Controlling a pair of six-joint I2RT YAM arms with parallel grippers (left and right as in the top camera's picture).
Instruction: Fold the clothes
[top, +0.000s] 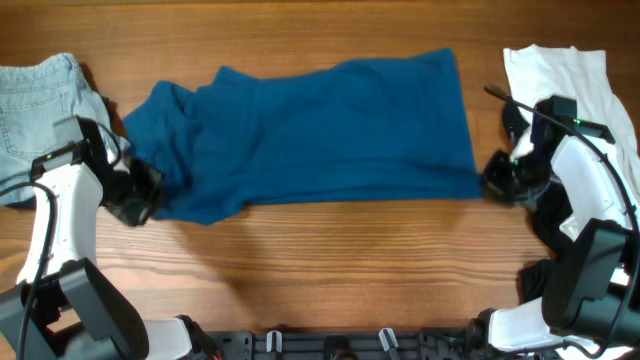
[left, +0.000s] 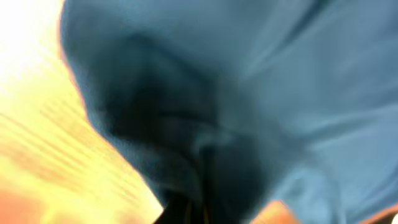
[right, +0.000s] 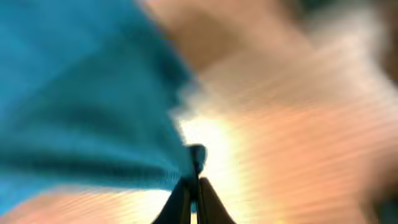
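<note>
Matt, soft blue cloth T-shirt (top: 320, 135) lies creased on a smooth, grained wooden table (top: 350, 270); pale denim (top: 35, 95) looks coarser.

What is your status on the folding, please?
Right gripper shut on corner of deep-blue fabric T-shirt. Left gripper at opposite end, jaws hidden by fabric. Shirt spread along wooden table; nothing on it.

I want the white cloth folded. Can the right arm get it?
Probably: the white cloth lies beside it, but the right gripper is shut on the blue shirt and must let go first.
</note>
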